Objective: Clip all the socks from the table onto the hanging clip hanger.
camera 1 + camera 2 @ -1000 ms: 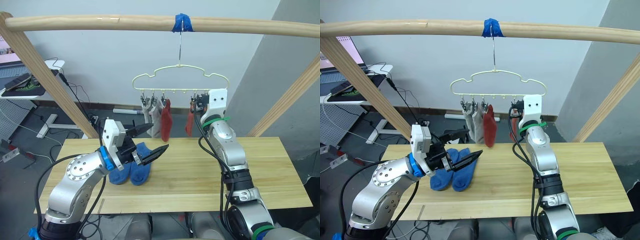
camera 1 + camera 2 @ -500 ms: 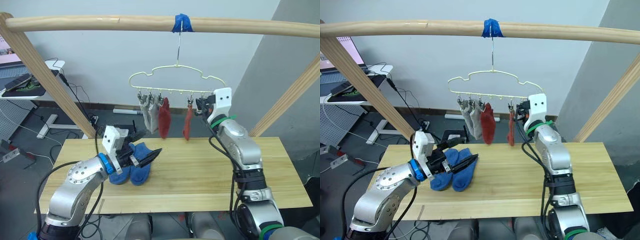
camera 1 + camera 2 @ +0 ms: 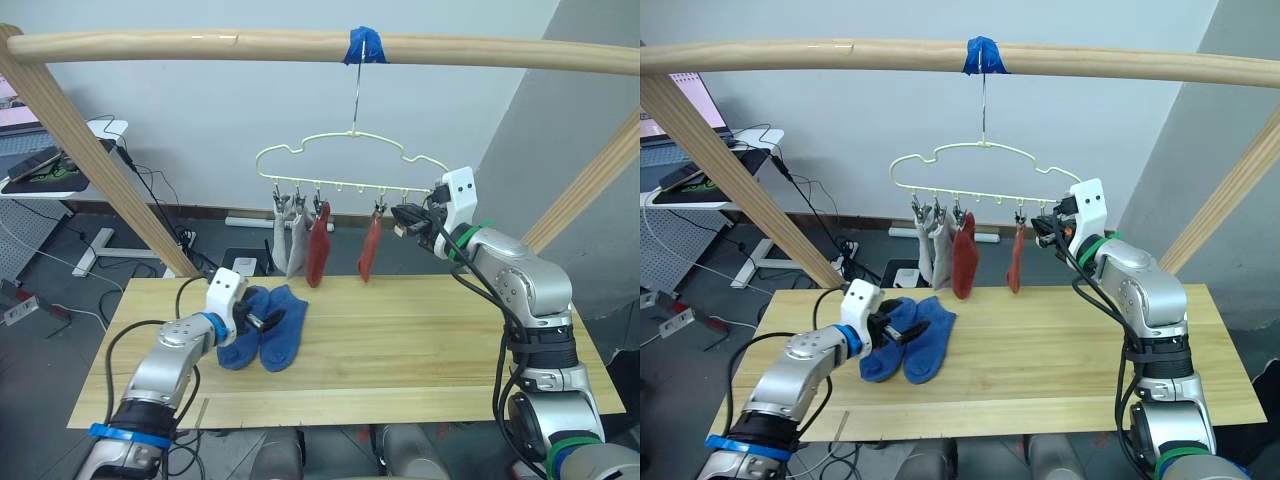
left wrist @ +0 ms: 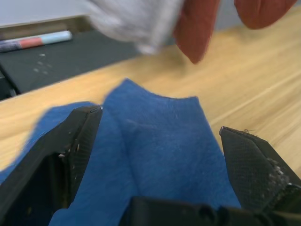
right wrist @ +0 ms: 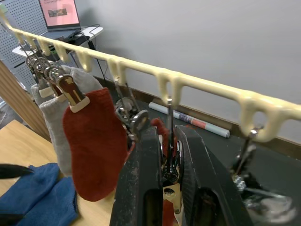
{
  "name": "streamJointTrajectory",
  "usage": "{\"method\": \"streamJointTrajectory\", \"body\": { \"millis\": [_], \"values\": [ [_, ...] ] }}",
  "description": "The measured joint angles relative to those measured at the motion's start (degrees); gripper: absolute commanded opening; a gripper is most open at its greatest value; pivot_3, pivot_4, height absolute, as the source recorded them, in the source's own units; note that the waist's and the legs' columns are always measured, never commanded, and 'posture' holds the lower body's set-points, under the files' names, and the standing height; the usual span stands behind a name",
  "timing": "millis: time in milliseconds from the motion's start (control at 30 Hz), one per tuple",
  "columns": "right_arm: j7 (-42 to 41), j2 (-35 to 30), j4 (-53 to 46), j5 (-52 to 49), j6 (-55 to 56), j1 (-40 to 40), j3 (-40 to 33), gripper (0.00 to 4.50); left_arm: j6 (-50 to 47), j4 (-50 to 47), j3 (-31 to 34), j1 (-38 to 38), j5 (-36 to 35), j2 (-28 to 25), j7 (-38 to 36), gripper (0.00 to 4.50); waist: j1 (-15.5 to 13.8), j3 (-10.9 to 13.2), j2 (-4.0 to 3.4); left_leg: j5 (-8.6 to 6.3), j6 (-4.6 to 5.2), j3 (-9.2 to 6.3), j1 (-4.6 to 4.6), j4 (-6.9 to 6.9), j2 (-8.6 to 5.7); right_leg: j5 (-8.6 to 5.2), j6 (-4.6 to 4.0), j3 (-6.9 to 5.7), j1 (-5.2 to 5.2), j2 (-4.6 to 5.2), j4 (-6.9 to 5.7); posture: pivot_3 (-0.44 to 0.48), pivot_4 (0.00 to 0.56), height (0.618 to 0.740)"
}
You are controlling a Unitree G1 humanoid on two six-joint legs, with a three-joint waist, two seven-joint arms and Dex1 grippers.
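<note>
Socks: two blue (image 3: 263, 335) under the spread left pincer (image 4: 160, 155), four on the hanger (image 3: 352, 170).

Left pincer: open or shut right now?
Open. The left pincer has its two fingers spread wide on either side of the blue socks lying on the table.

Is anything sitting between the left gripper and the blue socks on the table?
Nothing visible. The left gripper is open right over the two blue socks, its fingers spread either side of the cloth. The table around them is bare.
</note>
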State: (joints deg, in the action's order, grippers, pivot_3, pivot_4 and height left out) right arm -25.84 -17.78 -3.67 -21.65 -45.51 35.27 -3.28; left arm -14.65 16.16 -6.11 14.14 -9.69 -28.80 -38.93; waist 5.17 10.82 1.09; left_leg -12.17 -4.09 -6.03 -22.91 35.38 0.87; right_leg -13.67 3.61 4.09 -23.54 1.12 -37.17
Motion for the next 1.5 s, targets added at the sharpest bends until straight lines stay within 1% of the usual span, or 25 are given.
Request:
{"method": "streamJointTrajectory", "body": {
  "millis": [167,233,300,400,533,633,733,867,1000,1067,1100,1167,1300,1400,1500],
  "values": [
    [0.00,-0.33,0.12,0.03,-0.11,0.49,-0.11,0.16,7.71,8.23,-3.38,5.04,4.83,2.54,-1.68,4.50,0.02,0.00,0.00,0.00,0.00,0.01,0.01,0.02,-0.02,0.03,0.00,0.01,0.01,0.01,-0.03,-0.142,0.160,0.740],
    [0.02,-0.48,0.10,0.02,-0.29,0.58,-0.13,0.16,10.30,13.64,-5.00,8.30,7.36,4.05,-1.53,4.50,0.16,0.00,0.00,0.00,0.00,0.01,0.02,0.08,-0.02,-0.08,0.25,0.01,0.03,0.00,-0.04,-0.152,0.157,0.740],
    [0.18,-0.48,-0.10,-0.15,-0.62,0.71,-0.35,0.16,13.11,19.94,-7.07,11.00,10.38,4.96,-1.08,4.50,0.52,0.00,0.00,0.00,0.00,0.01,0.01,0.12,-0.03,-0.07,0.27,0.02,0.04,0.00,-0.04,-0.169,0.154,0.740],
    [1.00,-0.50,-0.62,-0.54,-1.23,0.74,-1.60,0.16,15.88,27.19,-7.22,13.19,12.61,5.69,-0.48,4.50,1.40,0.00,0.00,0.00,0.00,-0.01,-0.03,0.12,-0.03,-0.07,0.28,0.02,0.04,0.00,-0.03,-0.182,0.149,0.740],
    [1.65,-0.65,-1.35,-0.78,-1.52,0.73,-2.47,0.16,18.79,32.43,-7.22,15.81,13.98,6.21,-1.45,4.50,2.13,-0.01,0.01,0.00,0.00,-0.03,-0.01,0.11,-0.03,-0.07,0.28,0.01,0.04,0.00,-0.06,-0.195,0.142,0.740],
    [2.47,-0.53,-1.61,-1.21,-1.52,0.73,-2.70,0.16,20.16,35.36,-7.22,17.31,14.80,6.42,-2.49,3.95,2.78,-0.02,0.00,0.00,0.00,-0.03,0.00,0.17,-0.05,-0.05,0.32,0.01,0.07,0.01,-0.08,-0.201,0.139,0.740],
    [3.40,-0.44,-1.85,-1.73,-1.48,0.73,-3.36,0.16,20.35,36.52,-7.20,17.92,15.07,6.85,-3.28,3.04,3.24,-0.04,-0.02,0.00,0.00,-0.03,0.02,0.29,-0.05,-0.04,0.34,0.02,0.11,0.01,-0.15,-0.203,0.134,0.740],
    [3.86,-0.34,-1.89,-2.09,-1.44,0.73,-3.58,0.16,20.21,36.25,-7.08,17.50,15.06,7.78,-4.44,1.91,3.39,-0.05,-0.02,0.00,0.00,-0.04,0.03,0.41,-0.06,-0.05,0.34,0.02,0.11,0.01,-0.32,-0.201,0.130,0.740],
    [4.15,-0.30,-1.95,-2.18,-1.34,0.74,-3.58,0.16,19.93,35.00,-6.92,16.38,15.02,7.73,-5.26,0.90,3.74,-0.05,-0.02,0.01,0.00,-0.05,0.07,0.49,-0.06,-0.05,0.34,0.03,0.11,0.01,-0.49,-0.198,0.132,0.740],
    [4.30,-0.25,-1.97,-2.21,-1.20,0.80,-3.55,0.16,19.58,33.04,-6.78,15.02,14.87,7.54,-5.72,0.26,4.01,-0.05,-0.02,0.01,0.00,-0.05,0.09,0.50,-0.06,-0.06,0.34,0.03,0.11,0.01,-0.53,-0.195,0.133,0.740],
    [4.30,-0.20,-1.95,-2.22,-1.03,0.89,-3.50,0.16,19.21,31.43,-6.54,13.82,14.55,7.34,-6.13,0.02,4.22,-0.05,-0.02,0.01,0.00,-0.05,0.09,0.50,-0.06,-0.06,0.34,0.04,0.11,0.00,-0.54,-0.195,0.133,0.740],
    [4.35,-0.19,-1.78,-2.19,-0.69,1.13,-3.47,0.16,18.47,28.31,-6.06,11.48,14.00,7.06,-7.21,0.01,4.45,-0.05,-0.02,0.01,0.00,-0.06,0.09,0.50,-0.06,-0.06,0.34,0.04,0.10,0.01,-0.55,-0.183,0.135,0.740],
    [4.24,-0.31,-1.03,-2.16,0.00,1.49,-3.37,0.16,15.91,15.50,-5.98,3.36,10.70,6.35,-12.71,0.01,4.50,-0.05,-0.02,0.01,0.00,-0.08,0.04,0.48,-0.05,-0.07,0.32,0.04,0.06,0.01,-0.55,-0.172,0.138,0.740],
    [3.88,-0.29,-0.55,-2.16,0.07,1.52,-3.12,0.16,13.16,7.85,-5.95,0.87,8.34,5.59,-15.40,0.01,4.23,-0.05,-0.02,0.01,0.00,-0.08,0.05,0.51,-0.06,-0.07,0.32,0.04,0.05,0.01,-0.58,-0.172,0.138,0.740],
    [3.46,-0.29,-0.13,-2.15,0.28,1.53,-3.05,0.16,13.03,2.03,-5.95,-0.59,7.99,3.71,-16.59,0.01,4.32,-0.05,-0.03,0.01,0.00,-0.05,0.09,0.51,-0.06,-0.07,0.32,0.06,0.06,0.00,-0.59,-0.159,0.140,0.740]
  ]
}}
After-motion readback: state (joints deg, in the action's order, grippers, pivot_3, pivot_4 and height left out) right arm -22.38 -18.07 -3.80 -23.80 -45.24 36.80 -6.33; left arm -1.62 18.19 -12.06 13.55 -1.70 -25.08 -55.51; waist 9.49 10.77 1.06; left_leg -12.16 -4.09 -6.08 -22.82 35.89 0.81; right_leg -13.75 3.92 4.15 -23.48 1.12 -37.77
